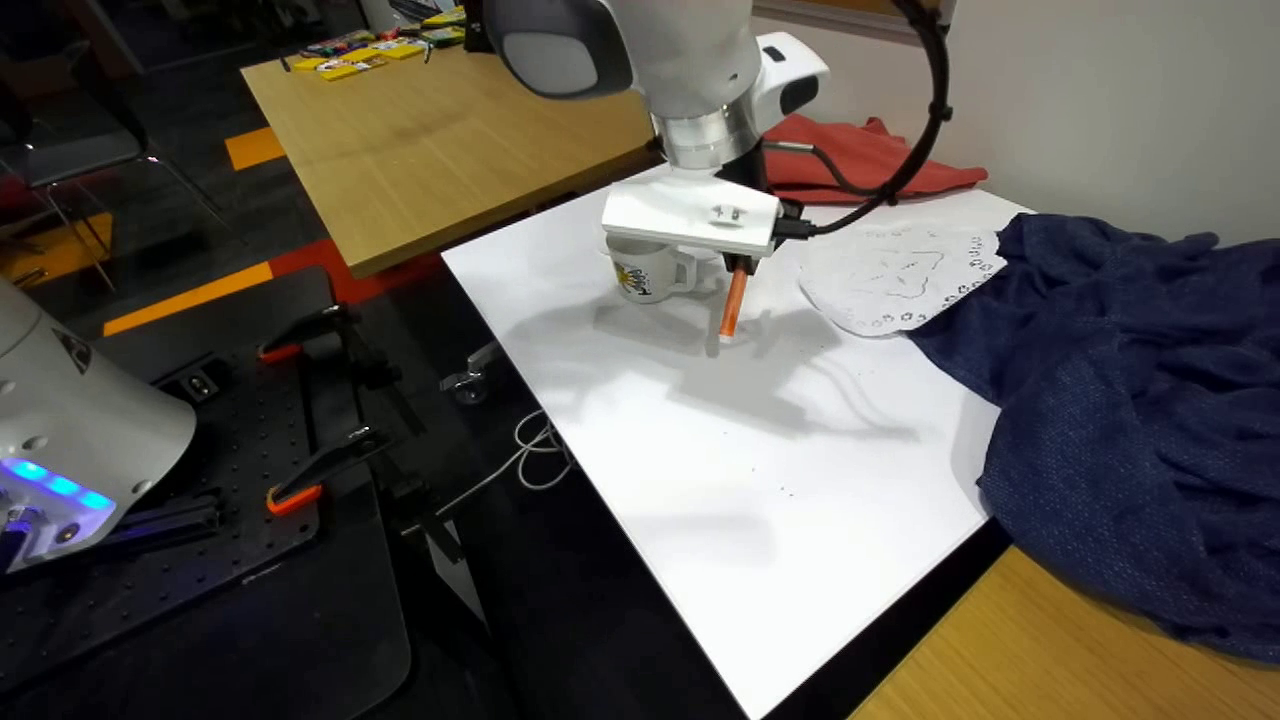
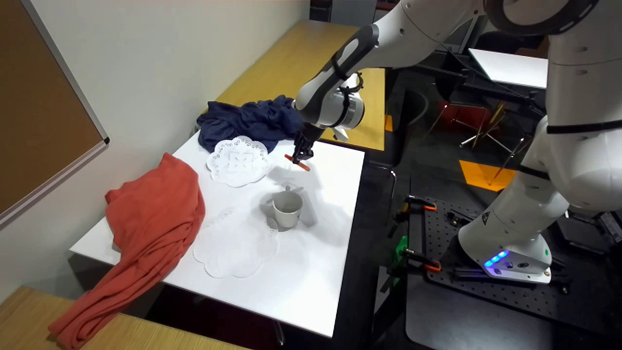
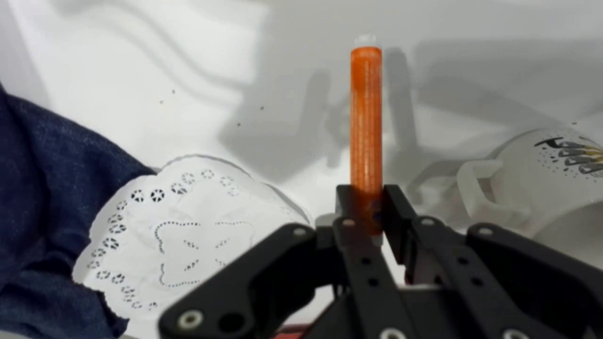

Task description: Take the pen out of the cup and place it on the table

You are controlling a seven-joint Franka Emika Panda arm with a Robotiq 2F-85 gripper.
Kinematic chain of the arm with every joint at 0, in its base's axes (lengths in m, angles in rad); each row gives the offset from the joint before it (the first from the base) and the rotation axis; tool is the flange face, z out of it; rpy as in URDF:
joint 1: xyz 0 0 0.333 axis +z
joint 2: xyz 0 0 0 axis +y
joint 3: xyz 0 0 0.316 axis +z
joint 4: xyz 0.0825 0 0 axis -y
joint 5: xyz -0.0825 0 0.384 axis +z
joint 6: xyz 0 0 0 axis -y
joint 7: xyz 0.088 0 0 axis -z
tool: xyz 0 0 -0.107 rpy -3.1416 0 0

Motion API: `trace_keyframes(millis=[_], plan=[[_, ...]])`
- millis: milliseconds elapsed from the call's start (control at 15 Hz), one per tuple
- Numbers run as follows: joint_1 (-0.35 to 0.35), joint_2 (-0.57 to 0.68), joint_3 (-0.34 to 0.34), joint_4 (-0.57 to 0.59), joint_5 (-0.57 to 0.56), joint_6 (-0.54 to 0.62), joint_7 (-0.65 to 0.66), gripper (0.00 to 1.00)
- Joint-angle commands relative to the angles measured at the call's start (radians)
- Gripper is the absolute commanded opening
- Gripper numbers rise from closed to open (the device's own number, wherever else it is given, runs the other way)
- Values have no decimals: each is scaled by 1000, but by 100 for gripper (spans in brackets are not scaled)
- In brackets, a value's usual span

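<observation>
Slim orange-red pen [image 3: 366,117] is held tilted between the jaws of the black gripper [image 3: 367,207], over the white rectangular tabletop [image 1: 760,470], near the upright, squat white handled mug [image 2: 287,217].

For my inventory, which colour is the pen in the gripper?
The pen is orange with a whitish end, seen best in the wrist view.

Seemingly an office-style lab: in an exterior view a framed board [image 2: 36,97] hangs towards ten o'clock and a perforated plate [image 2: 440,238] bears the robot's base [image 2: 510,243] at four; in an exterior view a metal-legged chair [image 1: 85,160] stands at ten.
</observation>
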Motion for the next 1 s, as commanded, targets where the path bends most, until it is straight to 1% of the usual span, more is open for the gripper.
trace_keyframes(millis=[0, 67, 133, 200, 267, 333, 467, 600, 800, 867, 933], plan=[[78, 65, -96, 58, -105, -68, 178, 5], [95, 77, -116, 68, -134, -96, 218, 5], [27, 76, -52, 66, -256, -92, 317, 5], [25, 82, -51, 73, -313, -108, 369, 9], [12, 84, -38, 80, -385, -121, 440, 44], [-9, 82, -17, 83, -447, -130, 494, 45], [-42, 71, 17, 84, -539, -134, 580, 58], [-79, 58, 53, 80, -601, -127, 634, 73], [-133, 36, 109, 73, -646, -115, 669, 96], [-149, 31, 126, 71, -653, -114, 670, 99], [-161, 27, 139, 70, -657, -113, 673, 100]])
